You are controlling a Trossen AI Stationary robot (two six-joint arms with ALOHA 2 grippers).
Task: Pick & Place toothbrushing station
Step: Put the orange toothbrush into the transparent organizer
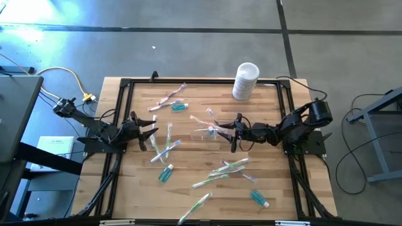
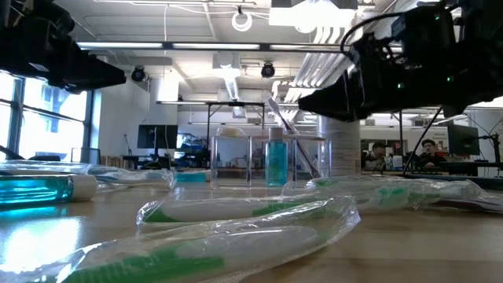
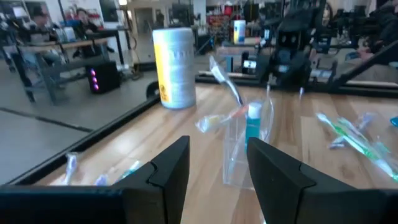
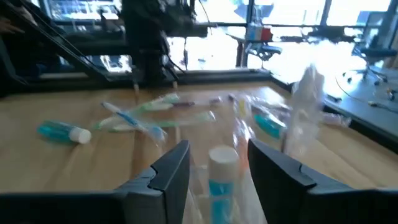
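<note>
The small clear cup (image 1: pixel 204 133) stands upright on its base at the table's middle. In it stand a teal tube with a white cap (image 2: pixel 277 163) and two wrapped toothbrushes (image 3: pixel 225 81) that lean out over the rim. My right gripper (image 1: pixel 233 133) hovers open just to the right of the cup, level and a little above its rim, with the tube's cap (image 4: pixel 221 155) showing beyond its fingers. My left gripper (image 1: pixel 152 130) waits open at the table's left, pointing at the cup (image 3: pixel 245 152). Wrapped toothbrushes (image 1: pixel 166 149) (image 1: pixel 229 166) and teal tubes (image 1: pixel 165 174) (image 1: pixel 259 199) lie flat on the wood.
A larger white canister (image 1: pixel 245 80) stands at the far right of the table. More wrapped toothbrushes (image 1: pixel 171 97) and a teal tube (image 1: pixel 179 107) lie toward the far edge, and one toothbrush (image 1: pixel 200 202) near the front edge. A black frame (image 1: pixel 125 85) rims the table.
</note>
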